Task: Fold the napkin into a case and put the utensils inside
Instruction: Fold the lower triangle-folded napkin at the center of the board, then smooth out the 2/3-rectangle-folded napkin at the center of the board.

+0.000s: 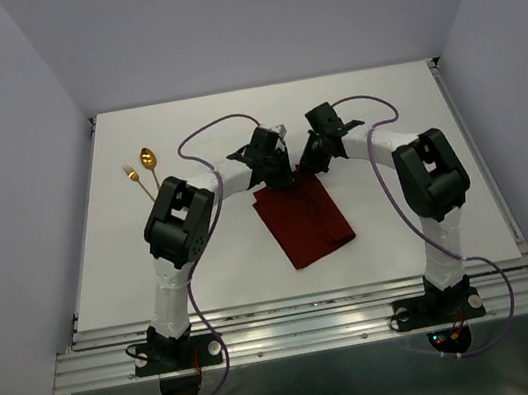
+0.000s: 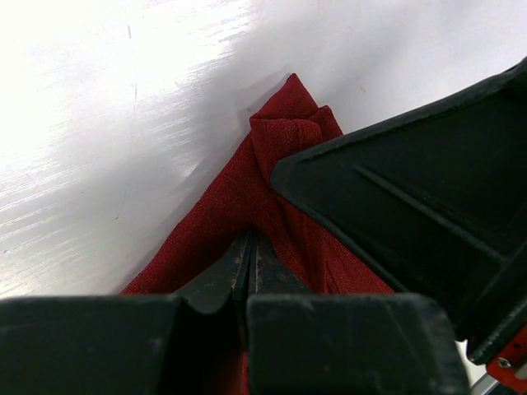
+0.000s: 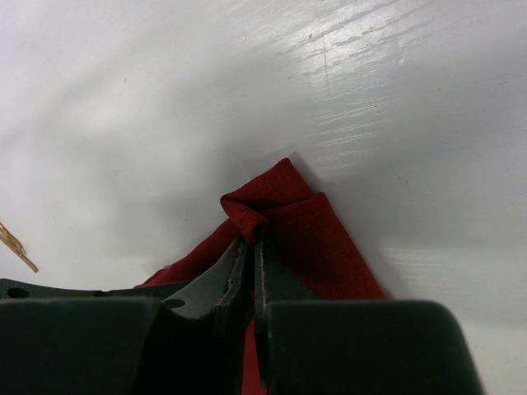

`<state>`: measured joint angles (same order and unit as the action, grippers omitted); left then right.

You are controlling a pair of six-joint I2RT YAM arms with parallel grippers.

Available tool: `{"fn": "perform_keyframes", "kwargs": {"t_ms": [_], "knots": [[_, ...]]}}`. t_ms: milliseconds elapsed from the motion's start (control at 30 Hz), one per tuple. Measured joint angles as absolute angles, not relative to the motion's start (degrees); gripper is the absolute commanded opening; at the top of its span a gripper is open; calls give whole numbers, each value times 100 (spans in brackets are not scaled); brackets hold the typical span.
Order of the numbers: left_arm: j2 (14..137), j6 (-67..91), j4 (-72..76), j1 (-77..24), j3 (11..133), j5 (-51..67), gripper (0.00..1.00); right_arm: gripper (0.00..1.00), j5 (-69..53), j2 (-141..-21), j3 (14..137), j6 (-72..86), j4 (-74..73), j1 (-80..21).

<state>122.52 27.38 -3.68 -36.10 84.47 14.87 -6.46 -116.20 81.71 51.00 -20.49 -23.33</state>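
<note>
The dark red napkin (image 1: 304,221) lies folded in the middle of the table, its far edge lifted. My left gripper (image 1: 278,177) is shut on the napkin's far edge, near the middle. My right gripper (image 1: 310,171) is shut on its far right corner (image 3: 280,202). In the left wrist view the right gripper's black body (image 2: 420,206) sits close on the right. A gold fork (image 1: 134,180) and a gold spoon (image 1: 148,162) lie at the far left of the table, apart from both grippers. A bit of a gold utensil (image 3: 15,245) shows in the right wrist view.
The white table (image 1: 392,115) has raised rails at its left and right sides and a metal rail at the near edge. Purple cables loop over both arms. White walls enclose the table.
</note>
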Motion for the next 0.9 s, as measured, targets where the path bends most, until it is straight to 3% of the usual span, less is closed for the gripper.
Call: {"fn": "perform_keyframes", "kwargs": {"t_ms": [900], "knots": [[12440, 2512, -751, -3614, 8866, 1481, 0, 1, -794, -11609, 7985, 4626, -1887, -2333]]}}
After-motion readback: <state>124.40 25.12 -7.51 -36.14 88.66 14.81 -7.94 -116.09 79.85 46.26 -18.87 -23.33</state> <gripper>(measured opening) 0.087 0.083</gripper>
